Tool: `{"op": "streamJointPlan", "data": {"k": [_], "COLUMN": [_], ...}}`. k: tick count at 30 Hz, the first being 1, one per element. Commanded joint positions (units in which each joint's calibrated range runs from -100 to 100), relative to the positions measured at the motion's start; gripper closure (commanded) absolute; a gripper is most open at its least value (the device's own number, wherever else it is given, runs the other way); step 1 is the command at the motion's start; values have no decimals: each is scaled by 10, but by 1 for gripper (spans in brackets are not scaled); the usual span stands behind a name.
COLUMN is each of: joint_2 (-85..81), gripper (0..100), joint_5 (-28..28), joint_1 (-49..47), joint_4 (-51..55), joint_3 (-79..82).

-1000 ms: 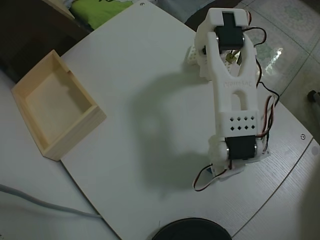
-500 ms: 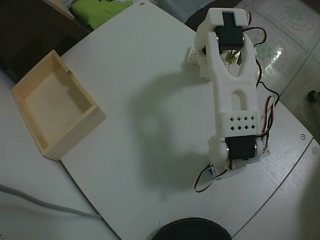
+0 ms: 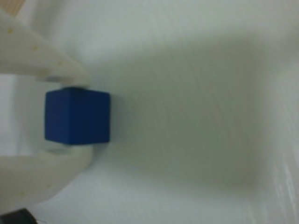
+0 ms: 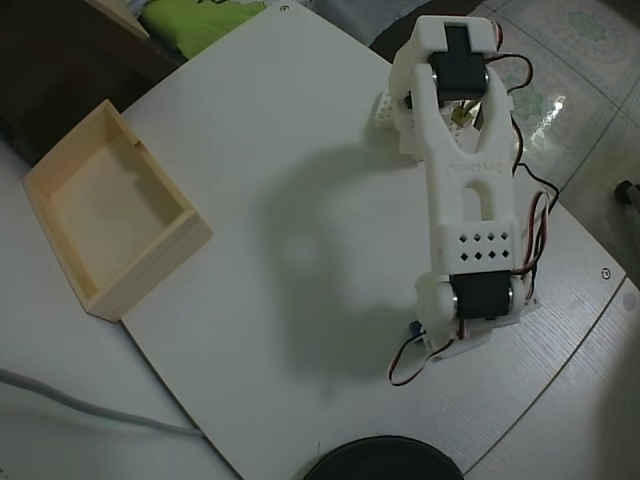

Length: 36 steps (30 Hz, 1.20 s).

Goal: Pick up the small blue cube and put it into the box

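Slipping is the main risk from here: the white plastic two-finger claw (image 3: 70,116) seems to meet the small blue cube (image 3: 77,116) only near its fingertips, so a quick lift or swing could, I judge, tip the cube out before it reaches the box. The wrist view is too blurred to tell how firmly the faces are seated, and a skewed contact would let the cube twist.

In that view the cube sits between the two pale fingers (image 3: 42,60), one touching its top face and the other against its underside, so the claw is pinching the cube. Whether the cube rests on the white bench (image 4: 280,250) or is just clear of it I cannot tell.

From overhead, a sliver of blue shows beside the arm's lower end, well apart from the lidless pale wooden box (image 4: 168,254) at the left, which stands empty.
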Motion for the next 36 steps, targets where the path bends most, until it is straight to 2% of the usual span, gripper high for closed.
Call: {"op": "streamJointPlan", "data": {"k": [1,8,21,27,36], "joint_2": [-2,-16,-13,-13,-13], "gripper": [92,91,91,91,91], "joint_5": [3,2,13,27,71], "joint_1": [4,2,26,65,164], "joint_4": [-1,10,150,224,228], "joint_3": [-2,-21,-232,-338,-440]}}
